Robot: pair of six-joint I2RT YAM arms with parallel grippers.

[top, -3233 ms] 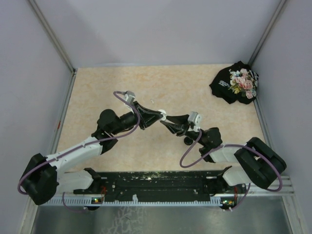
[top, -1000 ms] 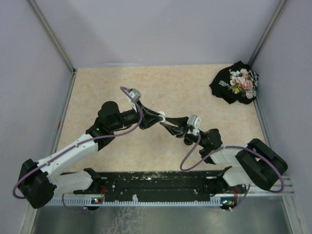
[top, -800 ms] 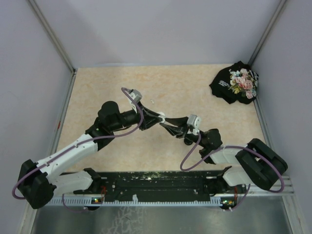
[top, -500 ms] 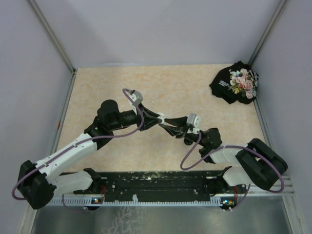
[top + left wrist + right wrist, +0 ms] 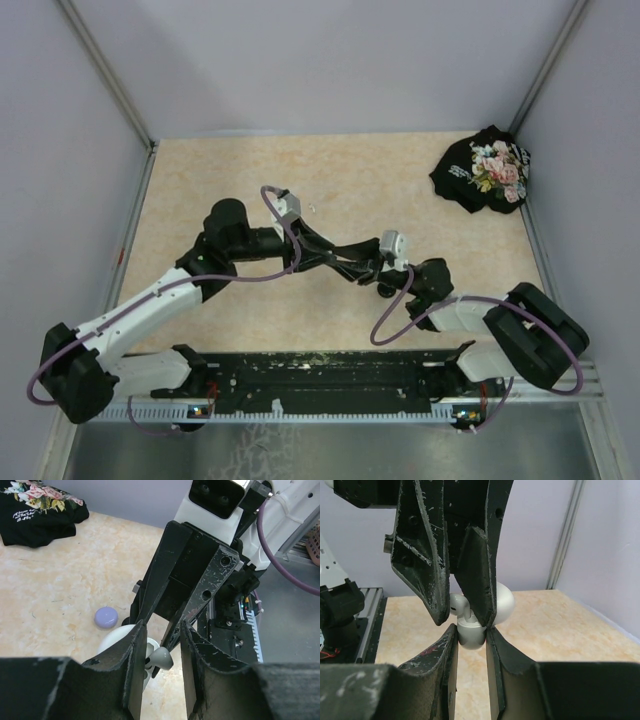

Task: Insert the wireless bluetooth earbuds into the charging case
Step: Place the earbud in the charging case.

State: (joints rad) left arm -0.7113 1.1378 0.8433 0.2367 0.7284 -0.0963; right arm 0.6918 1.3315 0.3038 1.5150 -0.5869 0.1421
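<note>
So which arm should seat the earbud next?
Left. The left end effector has its fingers parted around the white earbud right at the open case; the right end effector is clamped on that case, so it should probably just steady it while the left pushes in.

white arm links (image 5: 150, 300), black joints (image 5: 228, 222), looping purple cables (image 5: 264, 530); black fingers (image 5: 200, 587) scuffed, flecked white, with small screws.

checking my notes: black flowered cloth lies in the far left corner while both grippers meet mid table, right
No: the top view shows the black flowered cloth in the far right corner. The left gripper and right gripper do meet mid table.
</note>
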